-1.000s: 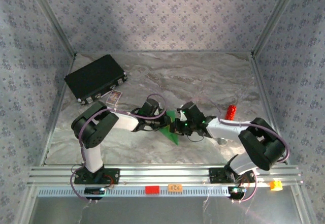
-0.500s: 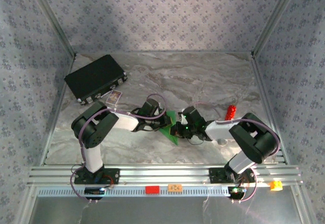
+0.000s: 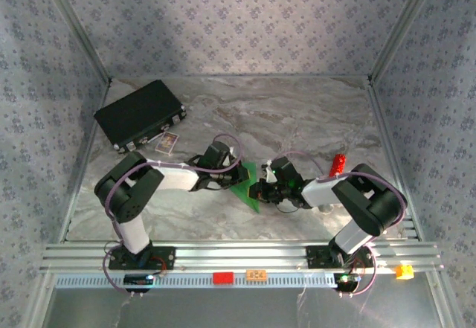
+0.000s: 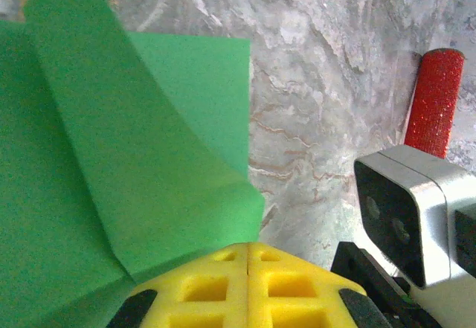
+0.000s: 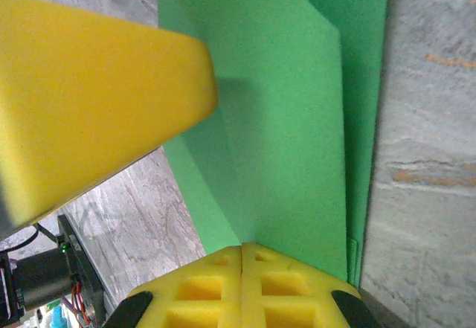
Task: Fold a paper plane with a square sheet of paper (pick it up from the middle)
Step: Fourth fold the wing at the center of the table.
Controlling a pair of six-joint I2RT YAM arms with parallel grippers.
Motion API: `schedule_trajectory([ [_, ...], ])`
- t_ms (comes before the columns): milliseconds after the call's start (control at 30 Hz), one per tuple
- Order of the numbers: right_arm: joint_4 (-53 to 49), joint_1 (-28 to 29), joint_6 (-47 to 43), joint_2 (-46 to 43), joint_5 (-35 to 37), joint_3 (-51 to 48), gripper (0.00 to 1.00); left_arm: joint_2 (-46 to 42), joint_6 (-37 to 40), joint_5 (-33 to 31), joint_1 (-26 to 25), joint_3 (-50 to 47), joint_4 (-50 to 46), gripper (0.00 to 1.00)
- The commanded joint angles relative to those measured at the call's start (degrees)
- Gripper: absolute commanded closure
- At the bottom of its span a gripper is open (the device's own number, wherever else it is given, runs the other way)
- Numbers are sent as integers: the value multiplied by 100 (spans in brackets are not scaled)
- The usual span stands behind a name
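Pincers first: the left pincer (image 4: 248,250) is pressed together, its yellow pads empty just above a curled flap of the green sheet of paper (image 4: 111,157). The right pincer (image 5: 242,250) is clamped too, and creased green layers run straight out from between its pads.

From above, both wrists crowd over the sheet (image 3: 248,187) at the middle of the table (image 3: 297,112), so just a small green wedge peeks out and the folds are hard to read there. The left wrist view cuts the paper off at its left edge.

That same view catches the red cylinder (image 4: 433,101) lying beyond the right arm's grey housing, well apart from the paper. The right wrist view has a big blurred yellow finger (image 5: 97,97) hovering over the sheet from the left.

The black case (image 3: 140,114) sits in the far left corner, with open marble all around the work.
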Motion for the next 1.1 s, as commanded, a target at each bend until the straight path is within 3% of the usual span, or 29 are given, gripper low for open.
schedule_trajectory([
  [0, -715, -13, 1, 299, 195, -231, 100, -6, 143, 205, -80, -35, -113, 100],
  [367, -890, -14, -58, 243, 221, -264, 100, 521, 106, -199, 72, 163, -527, 100],
  [1067, -957, -100, -321, 159, 10, -406, 100, 731, 648, -306, 1107, 951, -1256, 100],
])
